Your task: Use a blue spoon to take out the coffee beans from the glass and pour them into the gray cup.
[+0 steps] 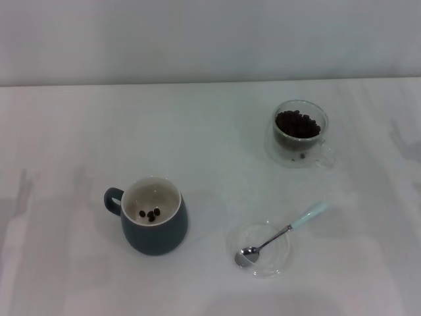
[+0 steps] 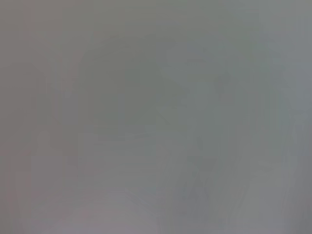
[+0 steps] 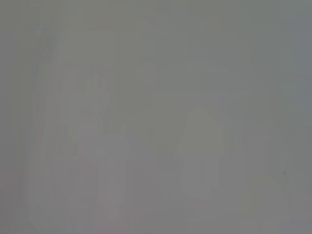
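Glossy dark blue-gray ceramic forms the rounded gray cup [image 1: 154, 216], whose cream-white inside holds a few tiny dark coffee beans [image 1: 150, 214] and whose loop handle points to the robot's left on the smooth white table [image 1: 79, 131]. Well apart, far right, the clear double-walled glass [image 1: 300, 133] holds a heap of beans, while nearer, the blue spoon [image 1: 283, 232] rests its shiny metal bowl in a flat clear glass saucer [image 1: 264, 249], pale handle overhanging the rim. Neither gripper appears in any view, so I cannot tell whether their fingers are apart or together.

Shiny metal spoon [image 1: 276, 236]; clear glass [image 1: 300, 133]
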You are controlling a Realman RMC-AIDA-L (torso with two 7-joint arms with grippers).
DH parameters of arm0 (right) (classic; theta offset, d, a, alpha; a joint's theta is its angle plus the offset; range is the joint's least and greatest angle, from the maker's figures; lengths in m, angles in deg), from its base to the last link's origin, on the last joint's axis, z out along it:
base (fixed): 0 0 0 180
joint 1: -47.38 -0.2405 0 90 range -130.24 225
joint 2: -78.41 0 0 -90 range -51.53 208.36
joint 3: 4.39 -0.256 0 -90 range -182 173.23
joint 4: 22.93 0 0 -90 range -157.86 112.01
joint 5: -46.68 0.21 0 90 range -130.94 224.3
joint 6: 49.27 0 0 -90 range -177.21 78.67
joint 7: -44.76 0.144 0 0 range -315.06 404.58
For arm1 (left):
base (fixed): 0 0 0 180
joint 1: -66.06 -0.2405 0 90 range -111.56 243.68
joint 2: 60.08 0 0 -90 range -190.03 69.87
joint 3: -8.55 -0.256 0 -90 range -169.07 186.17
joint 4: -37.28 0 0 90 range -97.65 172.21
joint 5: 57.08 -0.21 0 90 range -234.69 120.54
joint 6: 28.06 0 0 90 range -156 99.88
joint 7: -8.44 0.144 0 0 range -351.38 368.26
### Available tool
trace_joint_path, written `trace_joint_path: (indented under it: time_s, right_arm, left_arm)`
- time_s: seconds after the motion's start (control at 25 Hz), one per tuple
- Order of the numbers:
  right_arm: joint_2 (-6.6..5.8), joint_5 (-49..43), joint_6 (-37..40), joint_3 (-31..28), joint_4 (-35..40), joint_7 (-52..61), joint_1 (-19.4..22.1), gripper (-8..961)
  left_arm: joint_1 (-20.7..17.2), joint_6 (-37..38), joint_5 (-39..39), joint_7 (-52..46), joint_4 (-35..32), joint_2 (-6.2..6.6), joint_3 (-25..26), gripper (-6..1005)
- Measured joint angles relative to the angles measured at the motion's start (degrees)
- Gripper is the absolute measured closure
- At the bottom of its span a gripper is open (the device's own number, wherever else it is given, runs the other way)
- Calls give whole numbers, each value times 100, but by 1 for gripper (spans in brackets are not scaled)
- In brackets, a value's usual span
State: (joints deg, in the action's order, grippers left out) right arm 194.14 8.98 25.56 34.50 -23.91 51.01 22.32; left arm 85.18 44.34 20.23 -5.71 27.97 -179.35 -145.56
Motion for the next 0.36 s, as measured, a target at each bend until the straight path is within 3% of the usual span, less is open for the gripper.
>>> trace_joint_path:
  time_s: [0.36]
  right_arm:
    - [2, 11, 1, -7, -23, 143, -2, 85]
  left_arm:
    - [41, -60, -8, 0, -32, -9, 6, 213]
